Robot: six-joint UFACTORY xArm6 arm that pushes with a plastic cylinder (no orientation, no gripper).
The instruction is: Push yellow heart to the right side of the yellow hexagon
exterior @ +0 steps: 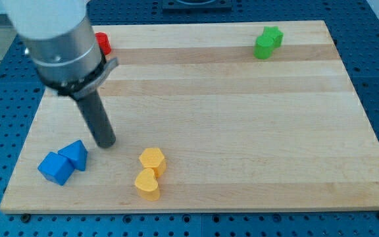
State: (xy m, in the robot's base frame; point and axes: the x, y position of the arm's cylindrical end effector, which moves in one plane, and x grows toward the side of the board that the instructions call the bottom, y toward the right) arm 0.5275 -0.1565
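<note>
The yellow hexagon point(152, 160) lies near the view's bottom, left of centre. The yellow heart point(147, 184) sits just below it and touches it. My tip point(106, 143) rests on the board to the left of the hexagon, a short gap away, and up-left of the heart. It stands just up-right of the blue blocks.
A blue cube point(55, 168) and a blue triangle point(75, 155) sit together at the bottom left. A red block point(102, 43) is partly hidden behind the arm at the top left. A green block point(268, 41) sits at the top right. The wooden board point(242, 131) has edges all round.
</note>
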